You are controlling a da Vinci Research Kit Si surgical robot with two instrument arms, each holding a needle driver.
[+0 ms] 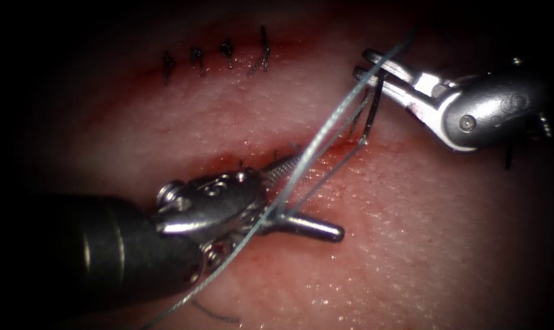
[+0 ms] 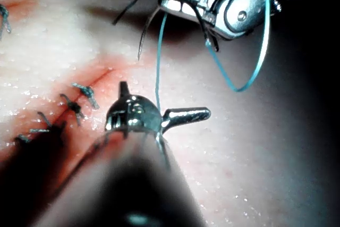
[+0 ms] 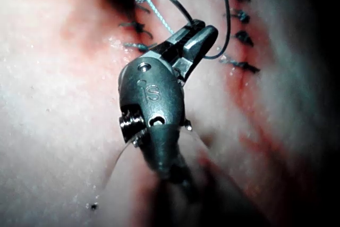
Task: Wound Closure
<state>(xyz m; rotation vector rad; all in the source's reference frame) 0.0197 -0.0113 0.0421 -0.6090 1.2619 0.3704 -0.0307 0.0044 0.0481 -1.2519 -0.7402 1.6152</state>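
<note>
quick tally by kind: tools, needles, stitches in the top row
dark curved needle: 1, hanging over the cut's right end
silver two-jawed tools: 2 (left tool open, empty; right tool shut on needle's middle)
dark thread stitches, upper row: 4
total: 7

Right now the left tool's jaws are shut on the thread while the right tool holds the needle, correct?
Not quite. The left tool has its jaws spread wide open. The thread runs between them but is not gripped, so that tool holds nothing. The endoscope view shows this, and the left wrist view agrees. The rest stands: the right tool holds the needle.
</note>
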